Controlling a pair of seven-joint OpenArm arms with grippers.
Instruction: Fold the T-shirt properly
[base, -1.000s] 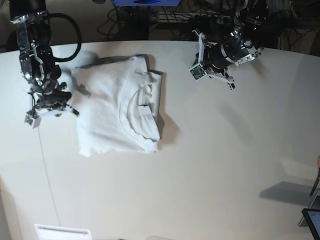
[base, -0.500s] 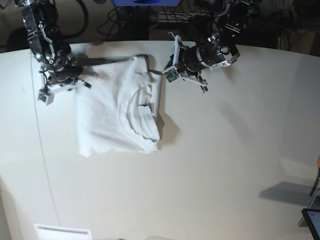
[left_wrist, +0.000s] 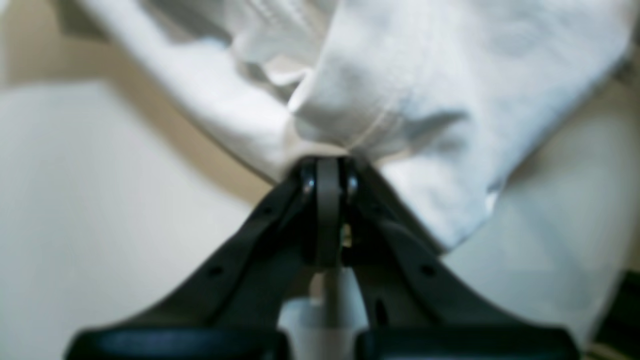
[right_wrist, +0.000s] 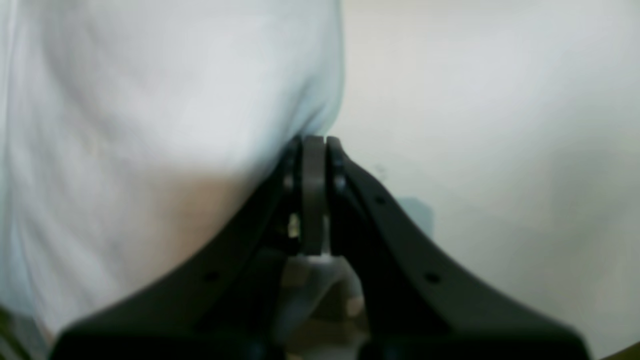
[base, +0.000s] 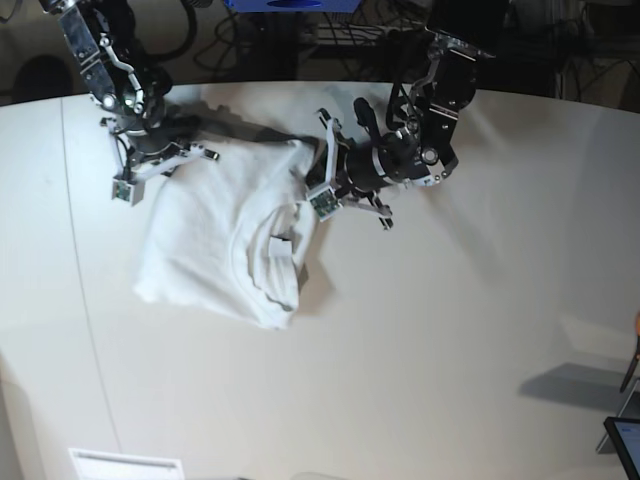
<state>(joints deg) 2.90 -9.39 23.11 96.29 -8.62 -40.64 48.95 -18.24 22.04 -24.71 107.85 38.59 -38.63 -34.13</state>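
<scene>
Two shut grippers push against the shirt (base: 225, 235), which lies toward the table's (base: 450, 330) far left, its top edge lying near the far edge; the left gripper (left_wrist: 327, 167) has its empty fingers pressed together against one top corner, cloth puckering at the tips; the right gripper (right_wrist: 312, 145) is likewise shut and empty at the opposite top corner; it looks a light, limp thing, soft cotton that sags and wrinkles wherever unsupported, and layers may slide over one another; I'd judge the safest holds are at seams and corners, hem or shoulders, taking all layers at once, since a single pinched layer would let the fold fall open.
</scene>
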